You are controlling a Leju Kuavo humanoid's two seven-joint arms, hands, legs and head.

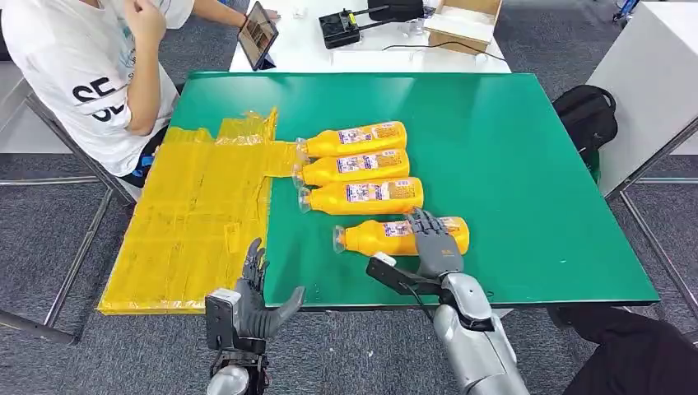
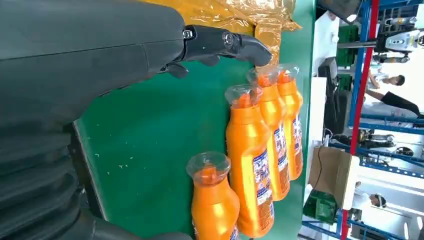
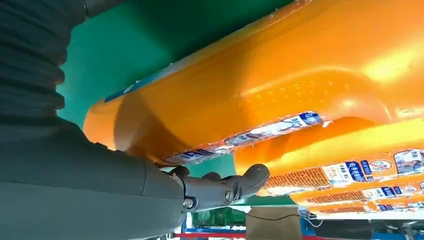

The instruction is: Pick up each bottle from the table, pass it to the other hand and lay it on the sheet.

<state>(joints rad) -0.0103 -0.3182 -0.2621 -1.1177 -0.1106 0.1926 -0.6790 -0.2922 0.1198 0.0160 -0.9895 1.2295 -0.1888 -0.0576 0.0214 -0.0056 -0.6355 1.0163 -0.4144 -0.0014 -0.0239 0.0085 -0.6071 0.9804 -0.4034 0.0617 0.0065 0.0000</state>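
Several orange bottles lie side by side on the green table [image 1: 510, 164], caps toward the yellow sheet [image 1: 197, 214]. The nearest bottle [image 1: 383, 237] lies apart from the other three [image 1: 366, 196]. My right hand [image 1: 432, 247] rests on top of its base end, fingers reaching over it and the thumb held off its near side. In the right wrist view that bottle [image 3: 300, 75] looms close above the fingers [image 3: 225, 190]. My left hand [image 1: 255, 296] hovers open at the table's front edge beside the sheet, fingers [image 2: 225, 42] spread; the nearest bottle [image 2: 215, 205] lies ahead of it.
A person in a white shirt [image 1: 90, 74] sits at the table's far left corner, by a tablet [image 1: 259, 33]. A white table behind holds a black device [image 1: 339, 29] and a cardboard box [image 1: 465, 20]. A black bag [image 1: 586, 115] stands on the floor at the right.
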